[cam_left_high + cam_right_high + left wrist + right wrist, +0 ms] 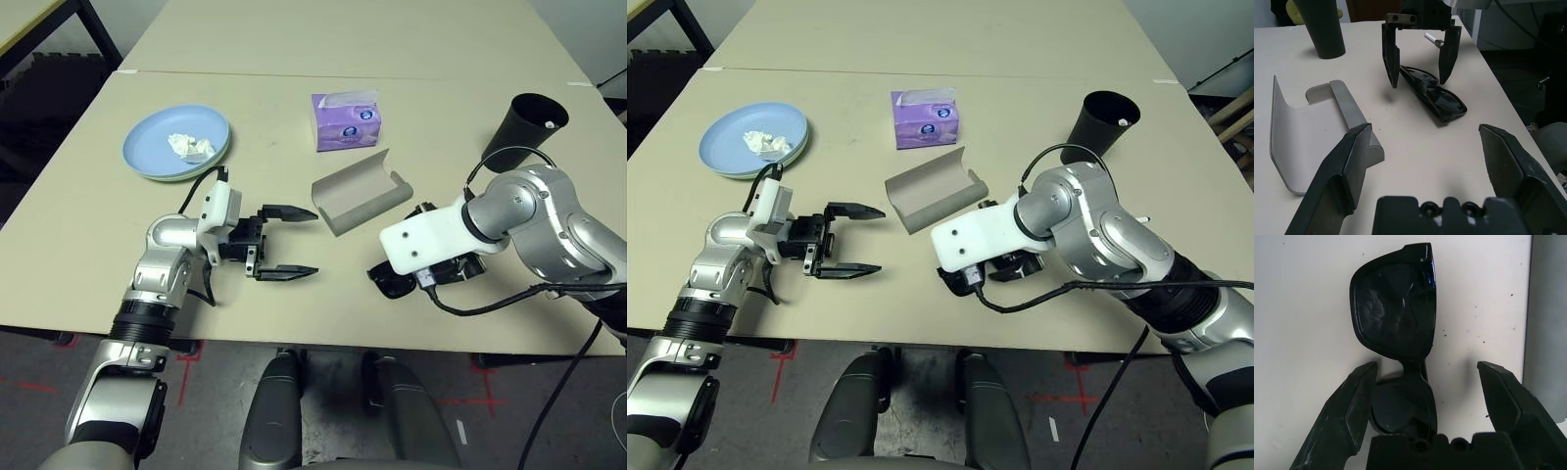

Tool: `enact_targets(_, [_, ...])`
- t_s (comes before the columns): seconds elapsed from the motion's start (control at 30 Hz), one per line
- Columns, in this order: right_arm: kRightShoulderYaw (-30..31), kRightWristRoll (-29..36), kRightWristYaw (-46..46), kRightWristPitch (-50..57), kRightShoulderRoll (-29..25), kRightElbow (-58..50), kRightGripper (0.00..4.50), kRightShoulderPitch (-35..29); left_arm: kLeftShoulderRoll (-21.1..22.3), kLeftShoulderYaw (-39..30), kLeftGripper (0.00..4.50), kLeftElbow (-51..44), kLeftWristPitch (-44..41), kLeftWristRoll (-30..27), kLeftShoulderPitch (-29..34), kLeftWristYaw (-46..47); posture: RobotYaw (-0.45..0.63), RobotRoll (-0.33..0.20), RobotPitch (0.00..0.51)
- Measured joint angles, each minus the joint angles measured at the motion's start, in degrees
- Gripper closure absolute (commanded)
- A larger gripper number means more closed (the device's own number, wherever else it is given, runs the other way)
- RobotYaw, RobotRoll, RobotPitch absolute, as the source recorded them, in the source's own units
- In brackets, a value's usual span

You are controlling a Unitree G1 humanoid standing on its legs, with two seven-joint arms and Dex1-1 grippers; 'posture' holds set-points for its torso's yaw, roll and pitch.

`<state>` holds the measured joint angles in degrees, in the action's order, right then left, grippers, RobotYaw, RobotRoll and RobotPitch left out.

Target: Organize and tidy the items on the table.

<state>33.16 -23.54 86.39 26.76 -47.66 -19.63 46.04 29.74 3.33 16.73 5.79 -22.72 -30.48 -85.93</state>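
- At the near edge of the table [88,264], the left gripper [290,242] is held level and pointed to the right, its two black fingers spread wide with nothing between them.
- Just to the right, the black sunglasses [1432,94] are seen lying folded on the tabletop, close to the near edge.
- Directly above the sunglasses, the right gripper [1418,73] is pointed steeply down; its fingers are spread wide on either side of the frame, and in the left wrist view the tips are seen apart from the frame, so nothing is gripped.
- Between the two arms and a little farther back, the grey glasses case [361,191] is seen lying open like a trough.
- Behind the case, a purple tissue box [345,119] stands near the middle of the table.
- To the far left, a light blue plate [157,147] is stacked on a pale green plate [217,157], of which just the rim shows at the right and near sides; a crumpled white tissue [190,146] rests on the blue one.
- At the far right, a black cup [522,127] stands upright, with a small white stick [552,124] seen at its rim.
- In the left wrist view, another small white stick-like thing [1432,38] is seen lying on the table behind the right gripper.
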Motion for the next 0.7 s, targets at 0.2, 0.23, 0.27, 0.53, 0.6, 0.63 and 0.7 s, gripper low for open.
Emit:
enact_targets(0.2, [0.1,-0.6,0.0,0.0,0.6,0.0,0.00,-1.0,0.1,0.0,0.04,0.0,0.0,0.1,0.0,0.0,0.20,0.000,0.228])
enact_targets(0.23, [0.1,-0.8,0.0,0.0,0.6,0.0,0.00,-1.3,0.1,0.0,0.04,0.0,0.0,0.1,0.0,0.0,0.20,0.000,0.228])
enact_targets(0.27, [0.1,-0.9,-0.1,0.0,0.6,0.0,0.00,-1.7,0.2,0.0,0.04,0.0,0.0,0.1,0.0,0.0,0.20,0.000,0.228])
enact_targets(0.53, [0.2,-1.5,-0.2,-1.0,0.7,1.6,0.00,-2.5,0.4,0.0,0.04,0.0,0.0,0.1,0.1,0.0,0.20,0.000,0.228])
enact_targets(0.6, [0.2,-1.5,-0.2,-1.3,0.8,1.8,0.00,-2.6,0.4,0.0,0.04,0.0,0.0,0.1,0.1,0.0,0.20,0.000,0.228])
enact_targets(0.63, [0.2,-1.5,-0.3,-1.6,0.8,1.8,0.00,-2.6,0.4,0.0,0.04,0.0,0.0,0.1,0.1,0.0,0.20,0.000,0.228])
enact_targets(0.7, [0.2,-1.8,-0.3,-2.1,0.9,1.9,0.00,-2.6,0.4,0.0,0.04,0.0,0.0,0.1,0.1,0.0,0.20,0.000,0.228])
